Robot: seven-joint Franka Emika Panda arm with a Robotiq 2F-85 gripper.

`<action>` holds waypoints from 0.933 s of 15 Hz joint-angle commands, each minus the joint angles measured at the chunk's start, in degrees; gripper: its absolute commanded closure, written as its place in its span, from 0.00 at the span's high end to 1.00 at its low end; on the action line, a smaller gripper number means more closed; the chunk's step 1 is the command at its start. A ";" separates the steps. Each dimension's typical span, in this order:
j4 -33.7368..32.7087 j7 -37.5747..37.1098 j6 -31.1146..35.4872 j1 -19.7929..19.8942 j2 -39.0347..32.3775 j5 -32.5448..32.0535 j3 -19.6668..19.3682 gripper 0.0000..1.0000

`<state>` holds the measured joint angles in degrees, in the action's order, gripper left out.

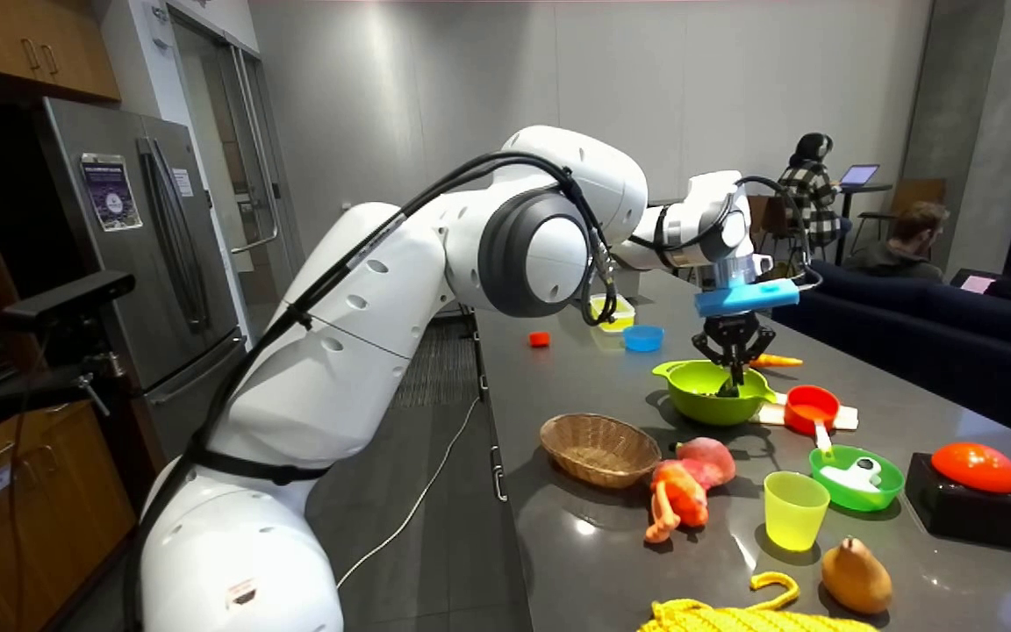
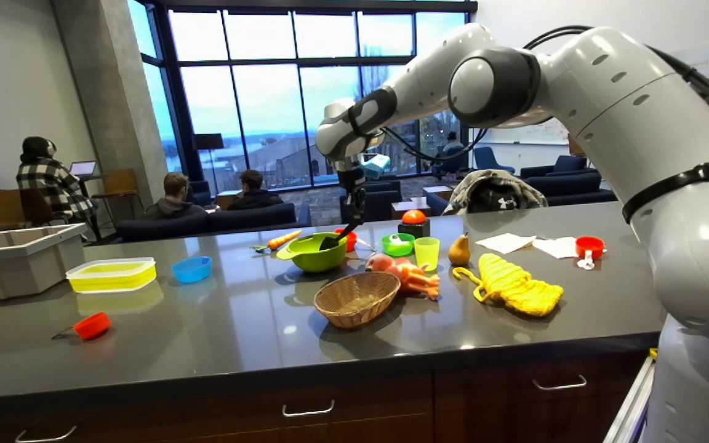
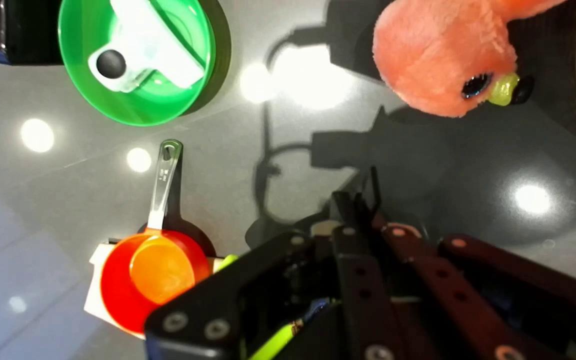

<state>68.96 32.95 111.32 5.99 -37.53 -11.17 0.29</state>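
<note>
My gripper point(image 1: 736, 351) points down over a lime-green bowl point(image 1: 694, 395) on the grey counter. Its fingers are close together around the thin handle of a black utensil. The utensil's dark head point(image 2: 330, 242) rests inside or just above the bowl; contact with the bottom cannot be seen. In the wrist view the jaws point(image 3: 360, 200) nearly meet, with a thin black handle point(image 3: 375, 187) between them; the bowl is mostly hidden behind them, with only lime-green bits visible. A red measuring cup point(image 3: 155, 280) lies beside the bowl. A carrot point(image 2: 284, 240) lies on its other side.
Nearby stand a wicker basket point(image 1: 602, 449), a pink-orange plush toy point(image 1: 685, 483), a green bowl with a white item point(image 1: 878, 499), a yellow cup point(image 1: 795, 511), a pear point(image 1: 856, 575) and a red-button box point(image 1: 971, 505). A blue bowl point(image 2: 191, 271) and yellow container point(image 2: 111, 277) stand farther off.
</note>
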 commanded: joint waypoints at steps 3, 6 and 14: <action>-1.69 1.52 -3.71 -0.72 -0.38 -2.74 -0.58 0.01; -2.01 1.99 -4.15 -0.64 -0.58 -2.62 -0.34 0.01; -6.95 5.44 -7.30 -1.75 -3.45 -2.46 0.24 0.01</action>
<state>66.42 36.56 106.87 5.21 -38.66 -12.79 0.43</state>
